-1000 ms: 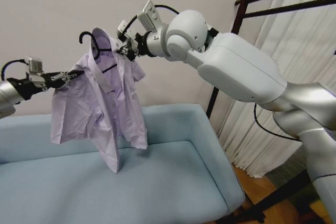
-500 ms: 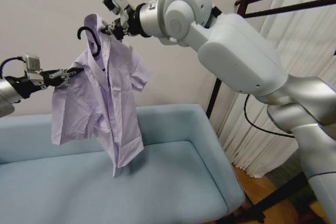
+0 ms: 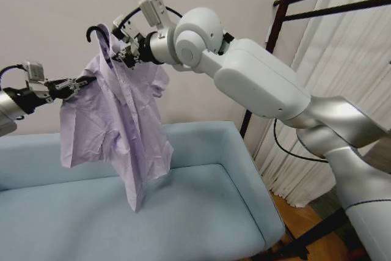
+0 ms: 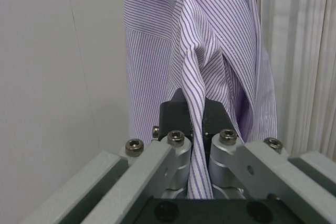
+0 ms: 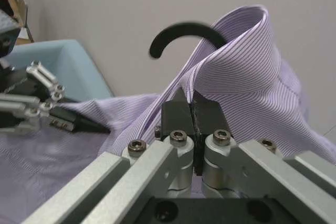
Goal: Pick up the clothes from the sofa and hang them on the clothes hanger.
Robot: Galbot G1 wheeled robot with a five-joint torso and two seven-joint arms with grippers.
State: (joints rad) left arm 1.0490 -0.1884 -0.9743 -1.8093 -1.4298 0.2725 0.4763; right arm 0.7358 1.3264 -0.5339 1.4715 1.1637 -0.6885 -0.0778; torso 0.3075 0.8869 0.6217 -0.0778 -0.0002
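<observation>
One striped shirt [image 3: 119,120] hangs high above the sofa [image 3: 201,212], draped on one black hanger [image 3: 96,30]. The right gripper [image 3: 125,50] is clenched on the collar just under the hook, pulling at the cloth. The left gripper [image 3: 82,82] pinches a shoulder fold, probably to keep the cloth spread. Two grippers, both grasping.
</observation>
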